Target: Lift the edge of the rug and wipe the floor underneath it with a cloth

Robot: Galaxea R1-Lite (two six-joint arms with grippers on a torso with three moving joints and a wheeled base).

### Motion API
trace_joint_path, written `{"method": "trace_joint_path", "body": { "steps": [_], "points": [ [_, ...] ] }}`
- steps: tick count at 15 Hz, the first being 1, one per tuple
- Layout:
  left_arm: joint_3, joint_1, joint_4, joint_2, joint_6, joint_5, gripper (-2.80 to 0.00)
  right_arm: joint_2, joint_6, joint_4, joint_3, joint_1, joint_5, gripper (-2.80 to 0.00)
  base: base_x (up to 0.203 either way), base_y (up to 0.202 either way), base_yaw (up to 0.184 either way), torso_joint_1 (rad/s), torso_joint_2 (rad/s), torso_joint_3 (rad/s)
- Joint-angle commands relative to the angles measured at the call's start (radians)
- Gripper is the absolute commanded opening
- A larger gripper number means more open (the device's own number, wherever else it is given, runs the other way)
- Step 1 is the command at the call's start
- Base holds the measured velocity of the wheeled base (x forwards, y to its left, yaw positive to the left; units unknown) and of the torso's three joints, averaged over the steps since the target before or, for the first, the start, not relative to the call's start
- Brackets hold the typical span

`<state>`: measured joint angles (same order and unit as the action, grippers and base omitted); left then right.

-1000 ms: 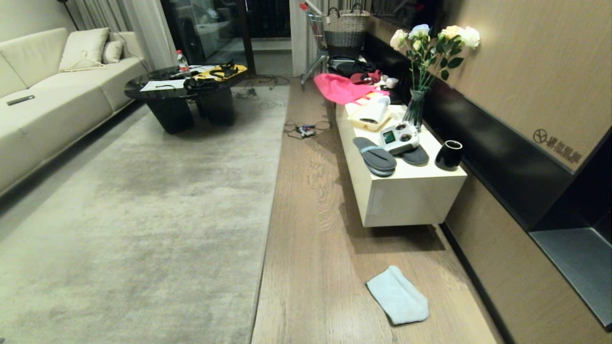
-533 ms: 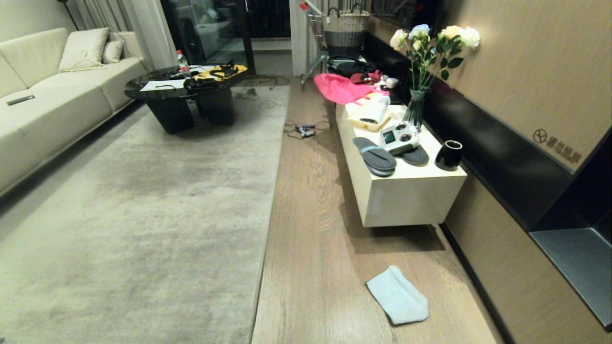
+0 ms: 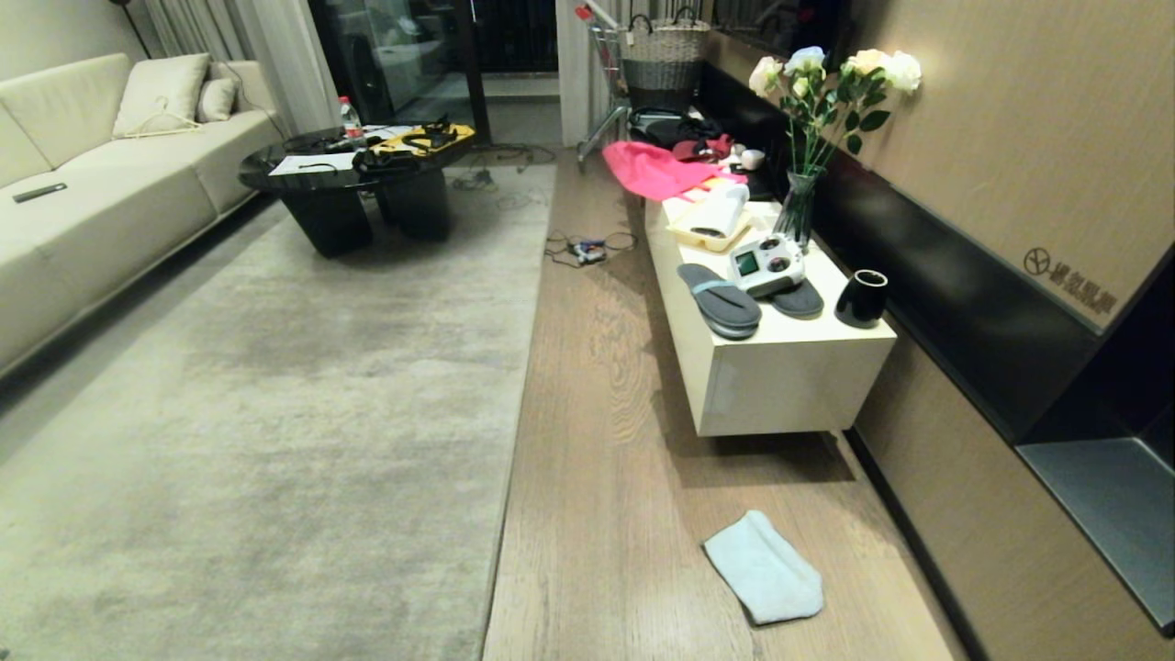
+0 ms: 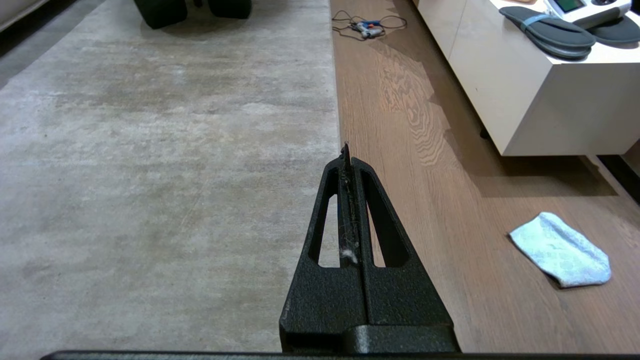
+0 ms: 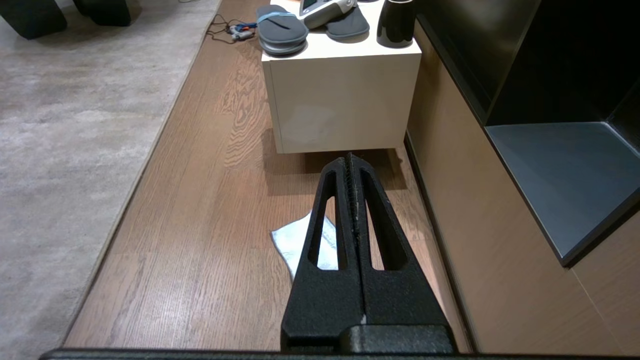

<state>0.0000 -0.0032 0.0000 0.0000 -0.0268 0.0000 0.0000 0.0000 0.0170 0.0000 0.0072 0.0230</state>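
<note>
Cream sofa [image 3: 101, 184] far left along the wall, then a dark round coffee table [image 3: 353, 174] standing on the far part of the rug. The rug edge [image 3: 514, 441] runs straight toward the camera, lying flat on the floor [image 3: 606, 514], nothing lifted. Left gripper [image 4: 346, 152] hangs above that border, fingers pressed together, empty, a bit of lint stuck between them. Bare wood strip runs between rug and wall furniture; tangled cable [image 3: 587, 248] lies on it farther back. The cloth [image 3: 764, 567] lies flat on the floor near the camera, right of the rug edge and well apart from it, in front of the white cabinet [image 3: 780, 376]. Right gripper [image 5: 350, 160] hangs over the cloth, fingers together, holding nothing, not touching it. On the cabinet top: grey slippers [image 3: 721, 298], a white controller [image 3: 766, 264], a black cup [image 3: 863, 298], a vase of white flowers [image 3: 812, 138]. Pink fabric [image 3: 652, 170] behind them. Wood-panel wall [image 3: 1010, 110] on the right.
</note>
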Motion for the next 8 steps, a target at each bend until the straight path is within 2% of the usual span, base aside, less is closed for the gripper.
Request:
{"method": "trace_joint_path", "body": {
  "steps": [1, 8],
  "points": [
    [0.000, 0.000, 0.000, 0.000, -0.001, 0.000, -2.80, 0.000, -0.003, 0.000, 0.000, 0.000, 0.000, -2.80, 0.000, 0.000, 0.000, 0.000, 0.00, 0.000],
    [0.000, 0.000, 0.000, 0.000, -0.001, 0.000, -2.80, 0.000, -0.008, -0.002, 0.000, 0.000, -0.002, -2.80, 0.000, 0.000, 0.000, 0.000, 0.00, 0.000]
  ]
}}
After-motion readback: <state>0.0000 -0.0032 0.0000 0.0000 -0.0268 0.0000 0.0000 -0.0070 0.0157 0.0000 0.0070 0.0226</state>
